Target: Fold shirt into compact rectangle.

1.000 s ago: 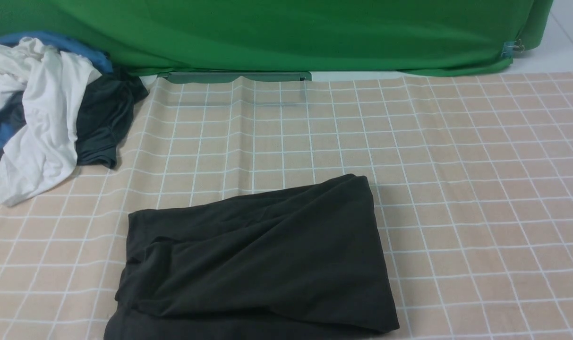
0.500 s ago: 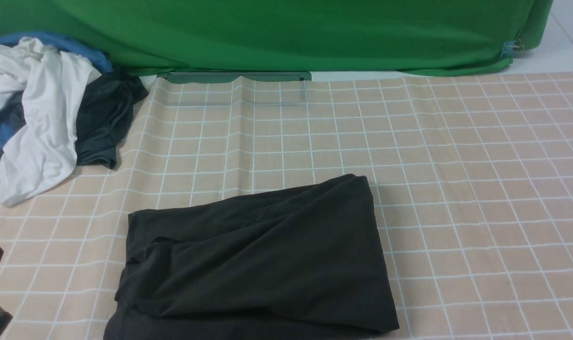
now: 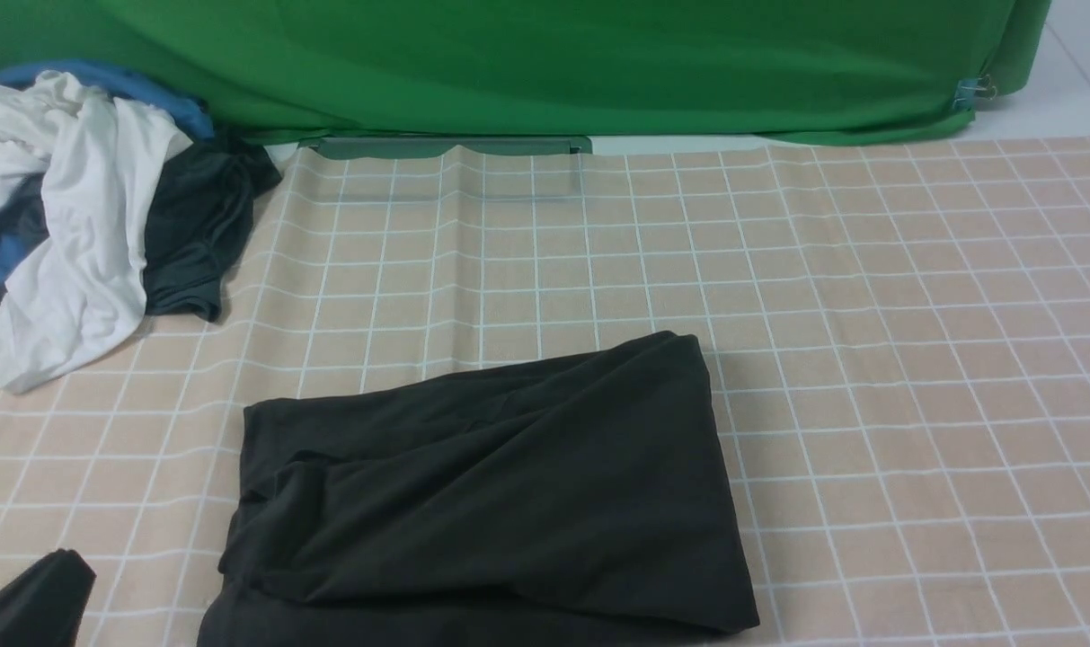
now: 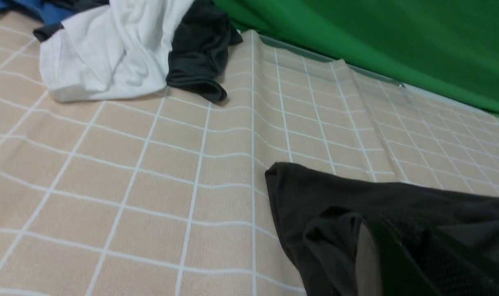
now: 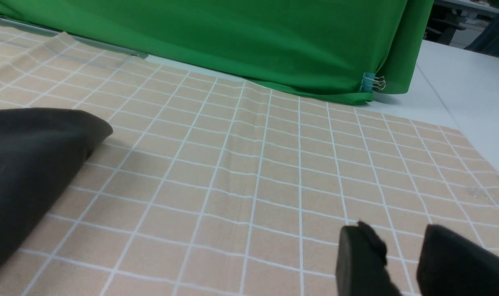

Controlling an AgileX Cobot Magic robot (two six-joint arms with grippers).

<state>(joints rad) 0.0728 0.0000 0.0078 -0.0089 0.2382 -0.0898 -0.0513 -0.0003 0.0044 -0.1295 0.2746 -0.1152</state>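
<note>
folded shirt [image 3: 482, 494] low and centre on the checked cloth [image 3: 868, 359].

no containers in sight; lying flat as a creased dark rectangle in the lower middle of the front view, lower edge cut by the frame. heaped at upper left: white garment [image 3: 68, 243], dark grey garment [image 3: 194, 234], blue fabric [image 3: 104, 76]. left gripper [image 3: 32, 602] poking in at lower left, just beside the shirt, jaws shut, holding nothing. right gripper [image 5: 401, 255] low over bare cloth, well apart from the shirt, fingers [image 5: 360, 255] parted a little, empty.
</note>
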